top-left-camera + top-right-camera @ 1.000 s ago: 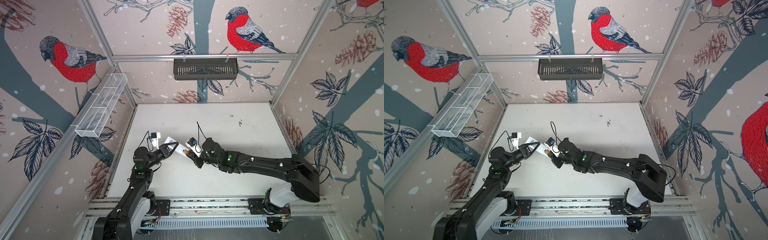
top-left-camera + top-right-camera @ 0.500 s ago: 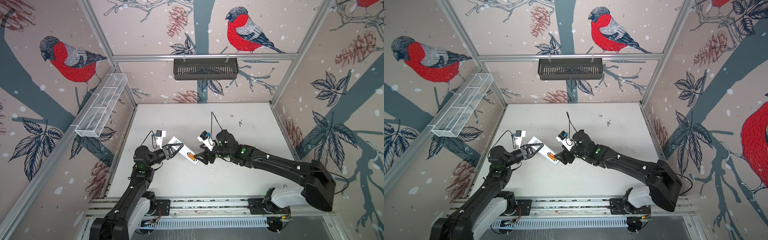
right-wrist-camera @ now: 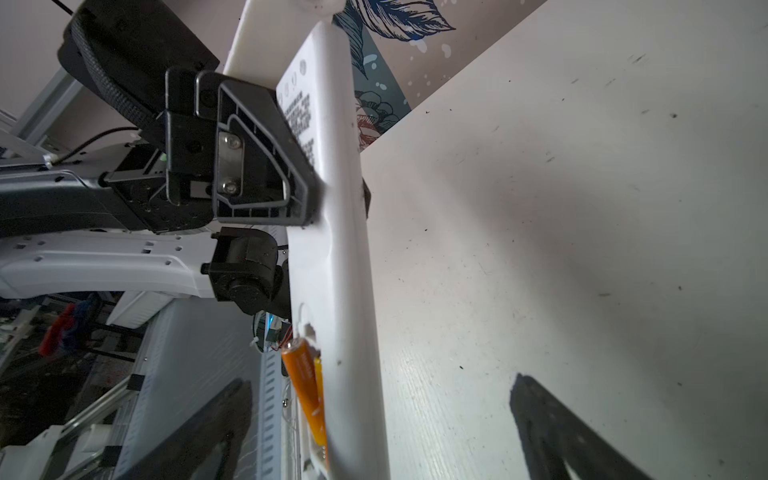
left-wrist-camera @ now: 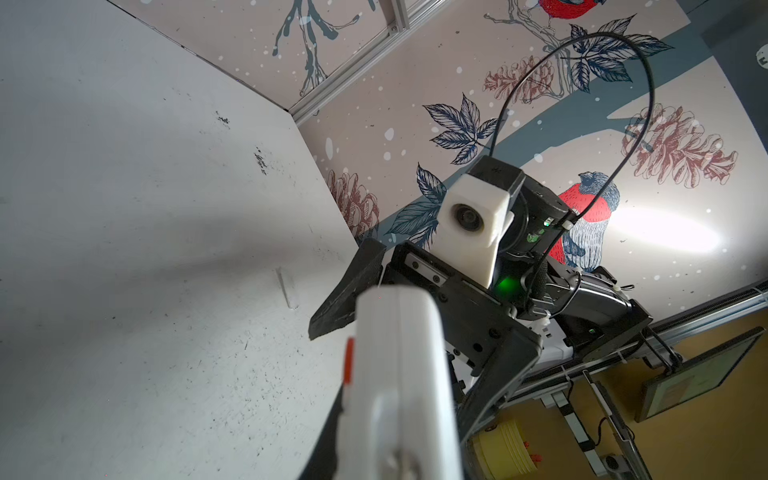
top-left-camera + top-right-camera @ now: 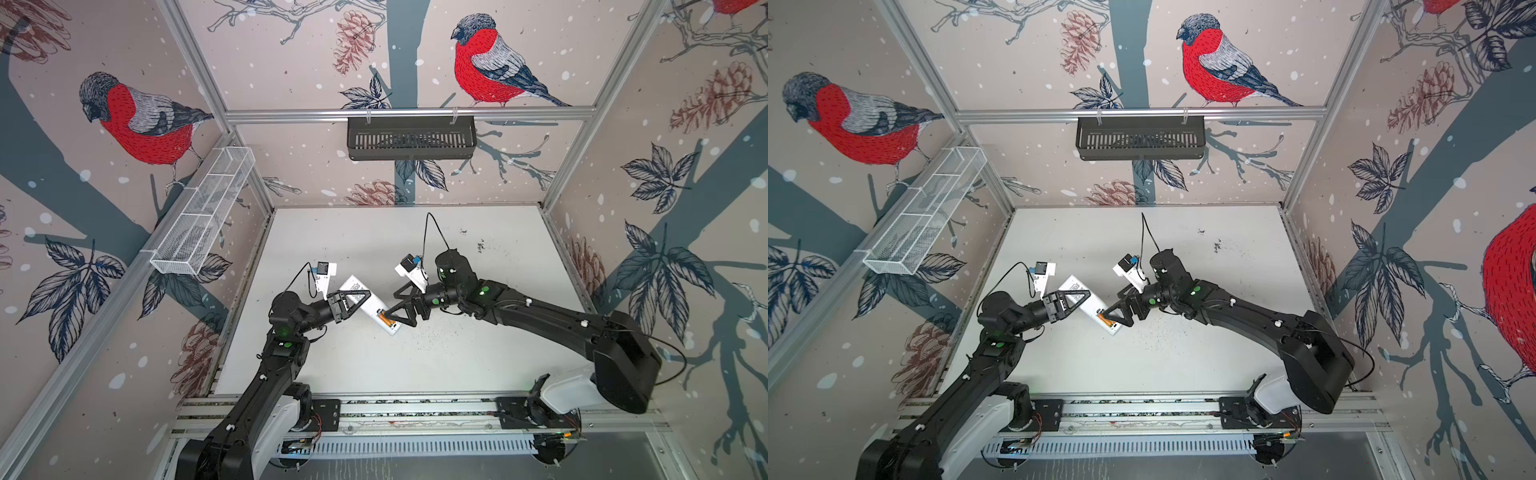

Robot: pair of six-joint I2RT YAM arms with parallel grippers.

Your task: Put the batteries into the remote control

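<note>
Left gripper [image 5: 363,297] pinched remote control [image 5: 374,309] mid-body, above table [image 5: 415,365] centre. Batteries [image 3: 305,386] sat at its 4 o'clock end, one seemingly proud. Right gripper [image 5: 392,305] stood spread, straddling them. Seating step; next likely called for pressing flush.

**Back-up remote control [image 5: 372,306], batteries [image 5: 385,319] in its near end**

The slim white remote control shows its labelled back, slanting from far-left to near-right, clamped mid-length in the left claw [image 5: 365,299]. Two orange batteries lie lengthwise in the open compartment at its near-right end.
</note>
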